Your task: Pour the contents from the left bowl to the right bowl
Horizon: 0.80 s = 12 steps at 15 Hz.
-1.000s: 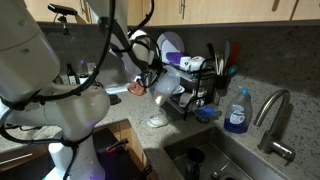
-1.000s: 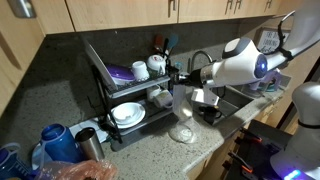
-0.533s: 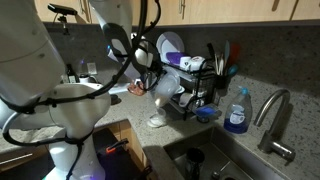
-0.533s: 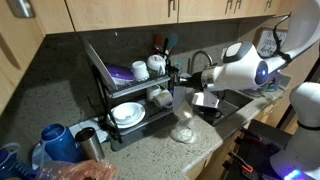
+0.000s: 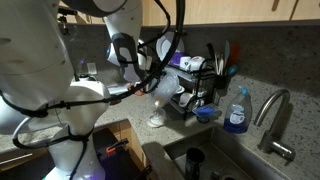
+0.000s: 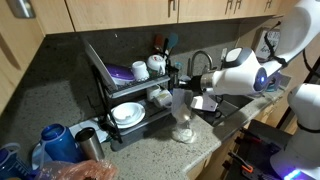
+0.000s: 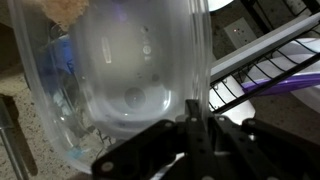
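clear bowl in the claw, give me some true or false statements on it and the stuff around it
1. The claw grips a held bowl tipped above a second bowl. True.
2. The held bowl is white ceramic. False: it is see-through.
3. A blue soap bottle stands beside the faucet. True.
4. The dish rack is empty. False: it holds white plates, among other things.
5. The second bowl sits on the rack's top shelf. False: it sits on the counter.
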Motion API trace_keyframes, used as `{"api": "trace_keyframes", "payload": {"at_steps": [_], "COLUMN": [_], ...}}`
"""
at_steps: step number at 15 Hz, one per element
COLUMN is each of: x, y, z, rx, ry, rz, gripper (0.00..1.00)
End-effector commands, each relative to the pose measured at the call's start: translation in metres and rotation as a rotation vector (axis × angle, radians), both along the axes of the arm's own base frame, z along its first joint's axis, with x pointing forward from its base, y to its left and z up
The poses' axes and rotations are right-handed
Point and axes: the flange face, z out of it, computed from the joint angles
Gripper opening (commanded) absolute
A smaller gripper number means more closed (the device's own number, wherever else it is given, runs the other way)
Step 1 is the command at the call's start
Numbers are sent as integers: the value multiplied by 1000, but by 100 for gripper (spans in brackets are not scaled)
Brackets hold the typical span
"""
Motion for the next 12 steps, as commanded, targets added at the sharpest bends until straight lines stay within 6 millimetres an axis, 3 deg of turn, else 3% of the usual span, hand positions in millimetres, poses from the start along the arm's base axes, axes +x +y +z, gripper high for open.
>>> {"api": "trace_keyframes", "payload": {"at_steps": [1,12], "x": [-1,-5], "y": [4,11], "z": [-1,-8], "rx": [14,20], "ry": [-33,-80], "rz": [2,-14], "gripper": [1,1]}}
